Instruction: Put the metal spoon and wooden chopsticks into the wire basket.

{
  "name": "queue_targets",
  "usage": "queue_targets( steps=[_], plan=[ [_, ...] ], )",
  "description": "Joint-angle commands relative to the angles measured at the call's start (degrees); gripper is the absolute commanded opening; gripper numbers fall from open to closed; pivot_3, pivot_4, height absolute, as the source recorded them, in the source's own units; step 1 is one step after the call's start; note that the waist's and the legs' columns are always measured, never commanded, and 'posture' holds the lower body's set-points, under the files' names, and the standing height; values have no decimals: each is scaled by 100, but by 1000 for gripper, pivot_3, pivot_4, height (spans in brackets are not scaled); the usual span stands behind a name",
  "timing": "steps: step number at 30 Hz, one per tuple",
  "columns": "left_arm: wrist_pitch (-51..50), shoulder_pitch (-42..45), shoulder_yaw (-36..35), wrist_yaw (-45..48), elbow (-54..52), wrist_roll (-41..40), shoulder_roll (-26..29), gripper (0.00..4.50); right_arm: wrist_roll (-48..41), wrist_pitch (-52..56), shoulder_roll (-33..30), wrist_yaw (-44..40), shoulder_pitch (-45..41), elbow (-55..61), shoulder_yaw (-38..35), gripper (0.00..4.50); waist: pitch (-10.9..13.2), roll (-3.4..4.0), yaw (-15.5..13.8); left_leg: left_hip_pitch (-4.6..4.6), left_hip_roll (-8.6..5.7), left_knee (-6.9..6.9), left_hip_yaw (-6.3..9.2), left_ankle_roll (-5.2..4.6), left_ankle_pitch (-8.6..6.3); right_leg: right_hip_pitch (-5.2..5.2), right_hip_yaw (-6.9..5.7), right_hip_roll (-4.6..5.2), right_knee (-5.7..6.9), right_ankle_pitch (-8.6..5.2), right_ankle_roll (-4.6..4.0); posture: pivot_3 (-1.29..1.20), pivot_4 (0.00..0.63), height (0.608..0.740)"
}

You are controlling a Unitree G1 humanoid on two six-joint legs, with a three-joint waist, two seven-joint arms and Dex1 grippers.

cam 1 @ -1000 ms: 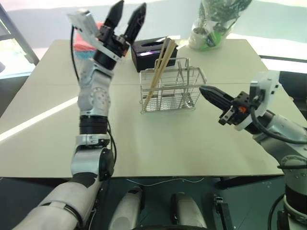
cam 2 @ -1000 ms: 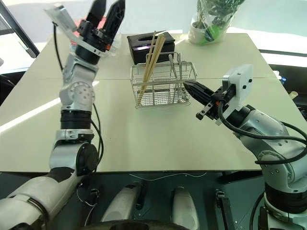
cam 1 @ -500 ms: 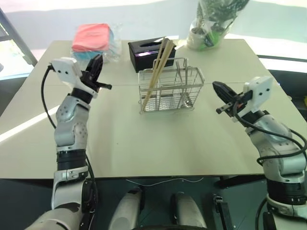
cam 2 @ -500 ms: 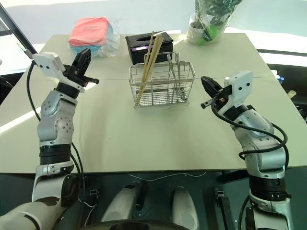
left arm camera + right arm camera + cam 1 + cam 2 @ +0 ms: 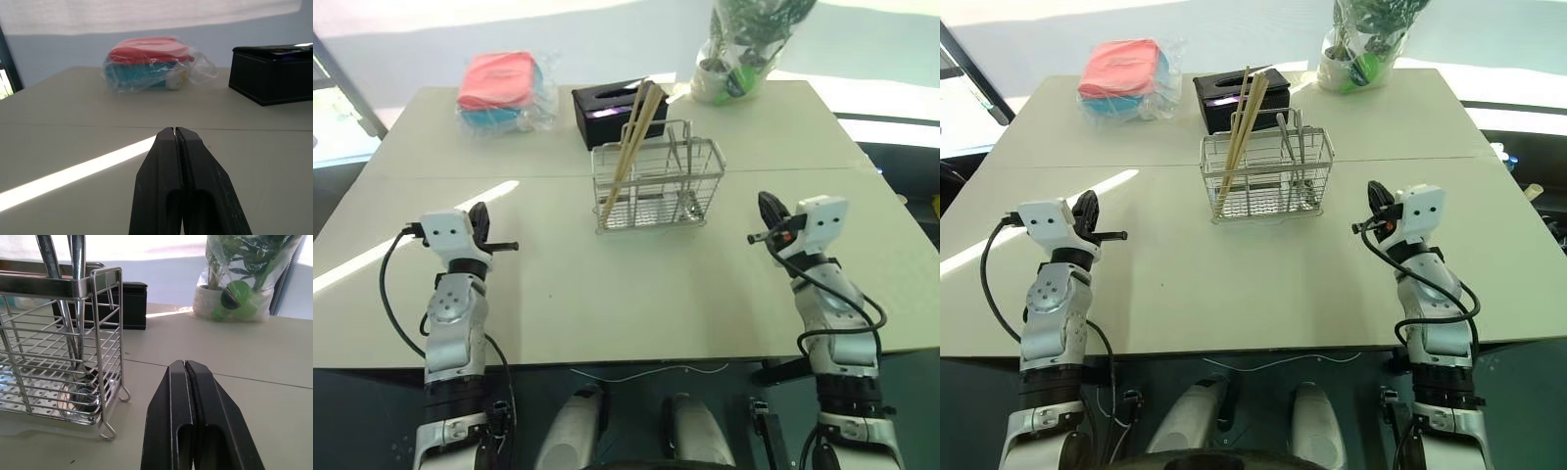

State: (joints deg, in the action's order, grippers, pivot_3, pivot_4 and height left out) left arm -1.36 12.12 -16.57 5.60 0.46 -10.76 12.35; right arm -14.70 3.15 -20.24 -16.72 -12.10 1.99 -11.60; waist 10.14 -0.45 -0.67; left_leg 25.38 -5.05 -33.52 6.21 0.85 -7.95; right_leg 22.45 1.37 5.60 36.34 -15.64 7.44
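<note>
Both arms have dropped low; left gripper [image 5: 175, 131] and right gripper [image 5: 186, 364] pinched closed, empty. Tan wooden chopsticks [image 5: 628, 147] lean in wire basket [image 5: 656, 211].

A black rectangular tissue box [image 5: 617, 111] is sitting at twelve o'clock on the beige table [image 5: 607, 294]. A clear plastic bag of red and teal cloths [image 5: 501, 90] is lying at eleven, and a plastic-wrapped green potted plant [image 5: 744, 49] is standing at one.

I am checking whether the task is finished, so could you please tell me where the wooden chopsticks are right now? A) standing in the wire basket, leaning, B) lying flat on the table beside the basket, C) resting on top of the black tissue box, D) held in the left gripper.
A: the wooden chopsticks stand tilted in the left end of the wire basket, their tips rising above its rim, free of both grippers.
</note>
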Motion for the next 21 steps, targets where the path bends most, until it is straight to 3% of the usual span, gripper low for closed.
queue_targets(
  steps=[1,21],
  plan=[
    [253,-93,-3,-7,-8,9,-48,45,96,-273,111,99,122,33,-84,0,0,0,0,0,0,0,0,1,0,0,0,0,0,-1,-1,0,150,740],
    [861,-230,153,186,659,0,-157,45,231,-495,289,148,342,-189,-98,0,-2,3,0,-1,0,1,1,9,-6,0,0,0,0,-2,-3,0,150,740]
  ],
)
